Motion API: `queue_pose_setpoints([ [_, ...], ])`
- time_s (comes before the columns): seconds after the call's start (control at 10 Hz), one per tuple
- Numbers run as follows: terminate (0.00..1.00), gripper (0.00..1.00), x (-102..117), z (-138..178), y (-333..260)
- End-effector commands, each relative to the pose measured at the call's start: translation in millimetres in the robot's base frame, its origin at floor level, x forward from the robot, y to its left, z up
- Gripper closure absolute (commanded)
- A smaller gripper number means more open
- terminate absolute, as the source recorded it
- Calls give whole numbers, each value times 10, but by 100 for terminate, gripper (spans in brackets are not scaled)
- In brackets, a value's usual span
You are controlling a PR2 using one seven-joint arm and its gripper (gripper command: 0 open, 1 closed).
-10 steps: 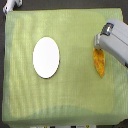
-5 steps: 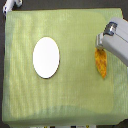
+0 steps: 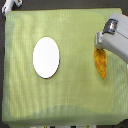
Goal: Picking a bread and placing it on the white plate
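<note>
The white plate (image 3: 46,57) lies flat on the green cloth, left of centre in the exterior view, with nothing on it. The bread (image 3: 101,64), a narrow orange-yellow loaf, lies on the cloth near the exterior view's right edge, its long axis running top to bottom. My grey gripper (image 3: 102,44) comes in from the right and sits over the loaf's upper end, hiding that end. Its fingers do not show clearly, so I cannot tell whether it is open or shut, or whether it touches the bread. About a plate's width of cloth separates bread and plate.
A green cloth (image 3: 70,100) covers the table. A white object (image 3: 11,6) shows at the top left corner, past the cloth's edge. The cloth's near edge runs along the bottom of the view.
</note>
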State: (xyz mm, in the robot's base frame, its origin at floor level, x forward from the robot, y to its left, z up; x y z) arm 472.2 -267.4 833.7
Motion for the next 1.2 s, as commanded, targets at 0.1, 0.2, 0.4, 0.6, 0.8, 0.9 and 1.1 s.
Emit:
queue_pose_setpoints([
  [0.1,0,100,220,341,695],
  [0.2,0,100,314,355,958],
  [0.4,0,100,398,350,1153],
  [0.6,0,100,529,322,1453],
  [0.8,0,100,623,262,1793],
  [0.9,0,100,681,229,1960],
  [1.1,0,100,719,189,2138],
])
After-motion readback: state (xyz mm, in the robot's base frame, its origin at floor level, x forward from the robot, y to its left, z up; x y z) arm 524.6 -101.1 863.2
